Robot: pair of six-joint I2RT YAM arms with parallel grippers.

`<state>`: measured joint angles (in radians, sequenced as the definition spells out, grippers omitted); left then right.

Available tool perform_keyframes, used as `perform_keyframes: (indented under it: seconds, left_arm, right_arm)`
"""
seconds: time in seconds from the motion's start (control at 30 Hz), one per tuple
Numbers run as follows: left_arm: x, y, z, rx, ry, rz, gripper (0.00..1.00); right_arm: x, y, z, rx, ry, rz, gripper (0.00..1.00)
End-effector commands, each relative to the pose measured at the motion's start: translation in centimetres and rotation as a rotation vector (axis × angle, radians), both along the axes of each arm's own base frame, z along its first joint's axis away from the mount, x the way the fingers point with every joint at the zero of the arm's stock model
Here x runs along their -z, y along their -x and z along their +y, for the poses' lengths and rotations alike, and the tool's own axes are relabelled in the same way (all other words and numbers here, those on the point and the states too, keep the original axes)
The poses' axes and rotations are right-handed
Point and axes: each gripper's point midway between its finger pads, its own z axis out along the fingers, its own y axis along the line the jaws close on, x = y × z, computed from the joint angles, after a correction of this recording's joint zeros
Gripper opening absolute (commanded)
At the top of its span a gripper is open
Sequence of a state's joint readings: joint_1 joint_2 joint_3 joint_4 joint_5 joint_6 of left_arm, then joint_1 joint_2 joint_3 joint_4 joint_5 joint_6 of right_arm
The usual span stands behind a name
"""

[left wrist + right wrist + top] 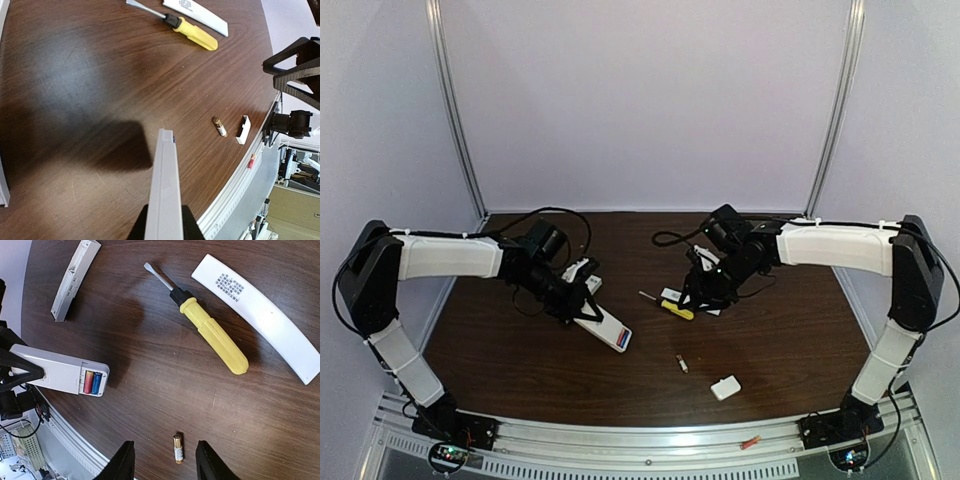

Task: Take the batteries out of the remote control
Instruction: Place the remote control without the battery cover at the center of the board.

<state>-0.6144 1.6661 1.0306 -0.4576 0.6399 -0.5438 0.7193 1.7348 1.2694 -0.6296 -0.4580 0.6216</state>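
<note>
The right gripper point(165, 464) hangs with its fingers spread, and a gold battery point(178, 448) lies loose on the table point(150, 405) right below the gap. Off to its side, the left gripper point(570, 300) is clamped on the remote control point(60, 372), whose open bay shows a red and a blue cell point(92, 382).

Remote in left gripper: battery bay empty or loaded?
Loaded. In the remote's open bay a red cell and a blue cell sit side by side.
</note>
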Motion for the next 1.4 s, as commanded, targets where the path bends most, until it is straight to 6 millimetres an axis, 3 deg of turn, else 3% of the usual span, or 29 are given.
perform_keyframes:
  seconds: [0.0,0.5,0.77,1.1,1.37]
  left_arm:
    - [-0.5,0.3,-0.9,0.044,0.074,-0.013,0.00]
    - [1.4,0.8,-2.3,0.046,0.165,0.079,0.00]
    - [3.3,1.5,-1.5,-0.009,0.127,0.131,0.00]
    - [5.5,2.9,0.2,-0.110,0.022,0.208,0.13]
    - [5.9,5.5,-0.7,-0.127,-0.037,0.242,0.30]
  right_arm:
    - [-0.8,0.7,-1.8,0.000,0.031,-0.034,0.45]
    - [-0.8,3.5,-4.2,-0.008,0.039,-0.042,0.65]
    - [-0.6,4.3,-5.4,0.028,0.058,-0.036,0.71]
    - [-0.7,4.5,-6.0,-0.003,0.092,-0.047,0.82]
    - [-0.9,4.4,-5.6,-0.035,0.080,-0.063,0.85]
